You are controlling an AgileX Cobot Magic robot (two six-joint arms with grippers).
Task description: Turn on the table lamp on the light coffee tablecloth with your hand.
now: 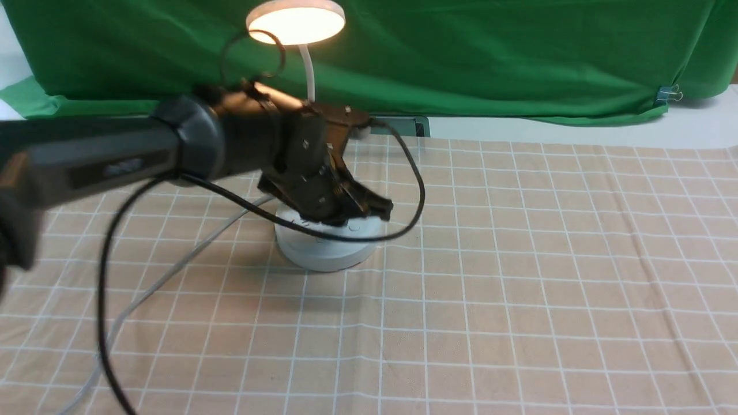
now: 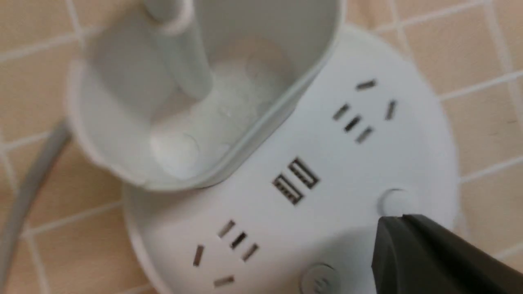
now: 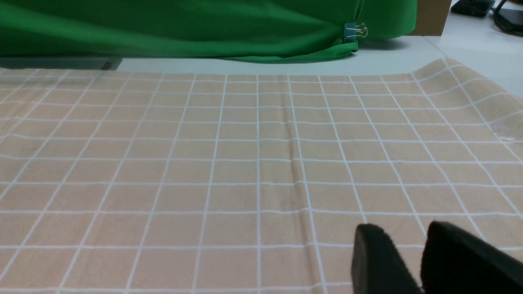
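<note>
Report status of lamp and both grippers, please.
Lamp lit. Left gripper shut above its base. Right gripper slightly open. Black cable crosses before base.

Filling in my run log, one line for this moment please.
table lamp: lit | left gripper: over lamp base, contact unclear | right gripper: away from lamp
</note>
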